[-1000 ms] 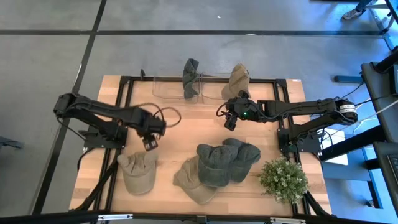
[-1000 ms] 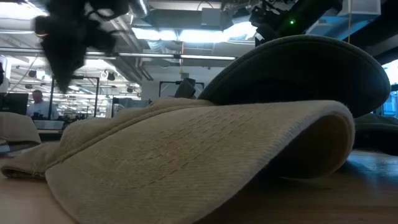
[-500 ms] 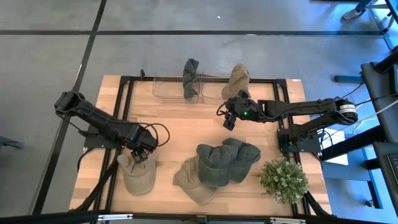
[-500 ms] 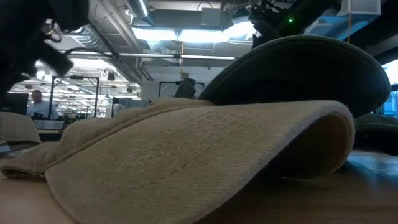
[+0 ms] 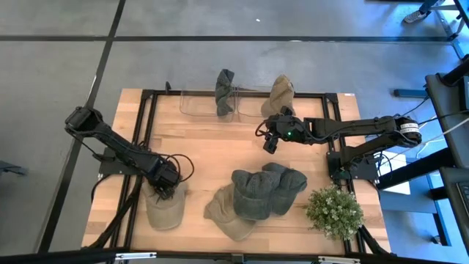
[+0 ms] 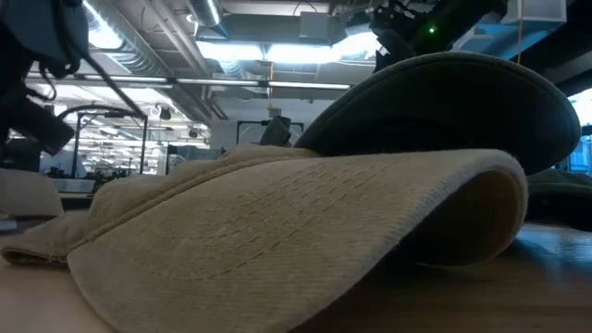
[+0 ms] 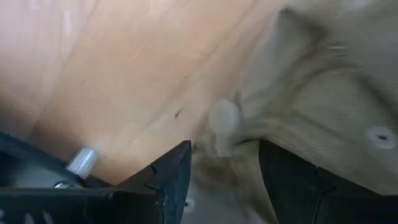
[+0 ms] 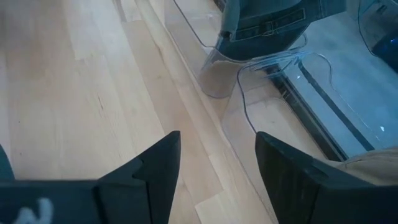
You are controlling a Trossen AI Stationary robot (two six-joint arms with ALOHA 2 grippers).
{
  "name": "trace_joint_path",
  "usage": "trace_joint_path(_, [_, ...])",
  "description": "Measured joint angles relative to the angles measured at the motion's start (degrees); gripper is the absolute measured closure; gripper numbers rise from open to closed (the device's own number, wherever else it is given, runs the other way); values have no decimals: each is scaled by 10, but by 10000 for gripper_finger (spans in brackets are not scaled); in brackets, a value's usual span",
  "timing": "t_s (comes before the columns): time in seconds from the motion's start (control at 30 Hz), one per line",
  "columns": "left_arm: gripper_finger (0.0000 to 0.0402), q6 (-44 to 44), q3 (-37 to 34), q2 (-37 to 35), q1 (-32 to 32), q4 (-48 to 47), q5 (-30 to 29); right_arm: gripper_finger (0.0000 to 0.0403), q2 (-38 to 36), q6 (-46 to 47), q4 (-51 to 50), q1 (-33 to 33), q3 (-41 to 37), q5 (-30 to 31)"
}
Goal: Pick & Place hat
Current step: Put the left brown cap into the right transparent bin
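A tan hat point(image 5: 163, 208) lies flat near the table's left near corner. My left gripper point(image 5: 167, 185) is down at its far edge, open. In the left wrist view its fingers point(image 7: 169, 177) stand on either side of a raised fold of the tan cloth point(image 7: 225, 119). My right gripper point(image 5: 271, 144) hangs open over bare wood at mid-table, close to the clear stand point(image 8: 214, 68). Another tan hat point(image 5: 226, 213) and two dark hats point(image 5: 256, 192) lie overlapping toward the near edge. My left gripper comes down on the tan hat's far edge point(image 7: 245, 146) from above, one finger on each side of a bunched fold. Whether the fingers touch the cloth cannot be told. The hat lies on the table.
A clear stand point(image 5: 198, 103) at the far edge carries a dark hat point(image 5: 225, 92) and a tan hat point(image 5: 280, 94). A potted plant point(image 5: 334, 212) stands at the right near corner. Bare wood lies between the arms. The low view is filled by the tan hat point(image 6: 277, 222).
My left gripper has moved toward the near edge and down, from above bare wood onto the far edge of the left tan hat. The hat has stayed in place.
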Motion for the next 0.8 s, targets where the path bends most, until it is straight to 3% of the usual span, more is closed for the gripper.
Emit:
trace_joint_path(0.67, [220,11,-23,-1,1,22,-15,194,0,-6,-1,0,0,0])
trace_joint_path(0.8, [239,23,-23,-1,1,22,-21,194,0,-16,-1,0,0,0])
